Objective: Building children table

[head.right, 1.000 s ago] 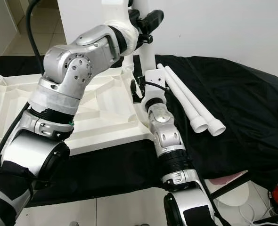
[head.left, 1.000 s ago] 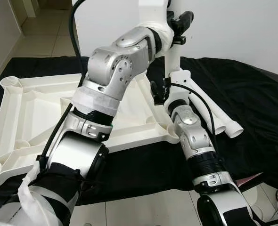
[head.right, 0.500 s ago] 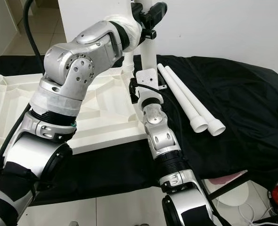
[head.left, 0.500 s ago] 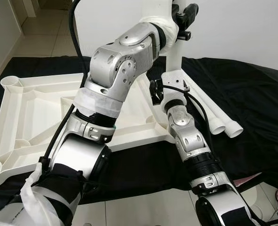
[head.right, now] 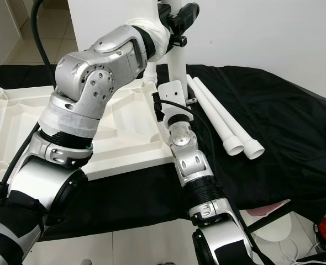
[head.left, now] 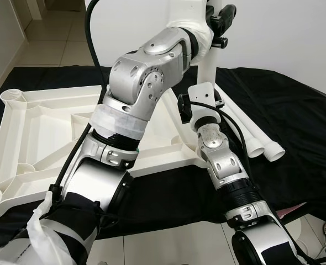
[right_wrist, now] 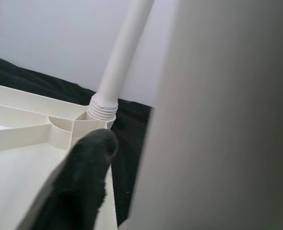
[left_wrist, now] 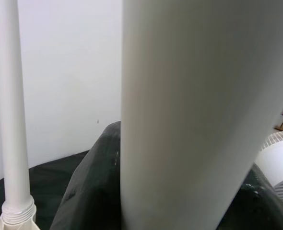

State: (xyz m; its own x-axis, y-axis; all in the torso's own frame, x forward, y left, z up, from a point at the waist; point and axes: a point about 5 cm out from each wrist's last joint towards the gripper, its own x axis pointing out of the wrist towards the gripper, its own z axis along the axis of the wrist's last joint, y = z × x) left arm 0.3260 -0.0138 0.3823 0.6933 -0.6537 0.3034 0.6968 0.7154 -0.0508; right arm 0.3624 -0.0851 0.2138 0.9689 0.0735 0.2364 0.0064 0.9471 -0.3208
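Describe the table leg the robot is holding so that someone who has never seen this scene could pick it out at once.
Start at the upturned white tabletop on the black cloth. At its near right corner a white table leg stands upright, with the left gripper high on it and the right gripper lower down. Two spare legs lie flat on the cloth beside it.

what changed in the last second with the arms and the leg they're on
The left gripper slid a little higher up the upright leg, and the right gripper turned slightly in place beside its lower part. The tabletop and the two loose legs on the black cloth stayed put.
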